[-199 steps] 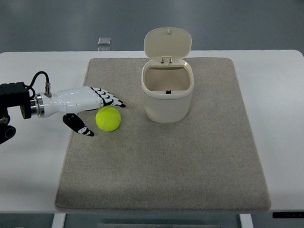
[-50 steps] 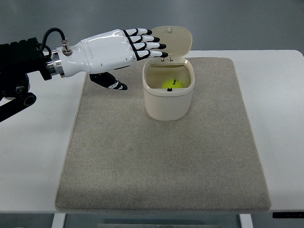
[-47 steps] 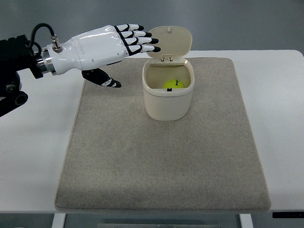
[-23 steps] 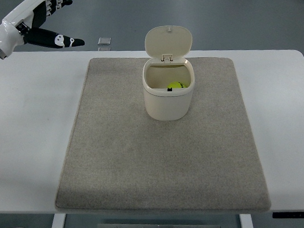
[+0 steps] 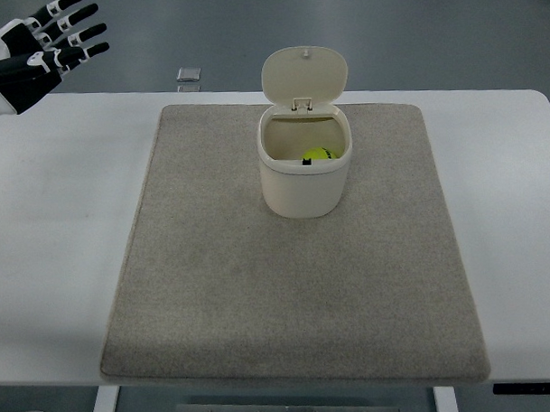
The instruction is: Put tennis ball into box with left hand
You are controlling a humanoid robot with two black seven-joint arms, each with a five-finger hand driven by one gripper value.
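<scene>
A cream box (image 5: 305,182) with its hinged lid (image 5: 304,76) flipped up stands on the grey mat (image 5: 287,287). The yellow-green tennis ball (image 5: 318,155) lies inside the box, partly hidden by the front wall. My left hand (image 5: 48,47), white with black fingertips, is at the top left corner, far from the box, fingers spread and empty. The right arm is out of view.
The mat lies on a white table (image 5: 51,259). A small clear object (image 5: 189,74) sits past the table's far edge, on the grey floor side. White table surface borders the mat left and right.
The ball went from the mat into the box. Since then my left hand has pulled away up and left, from over the box to the picture's top left corner.
</scene>
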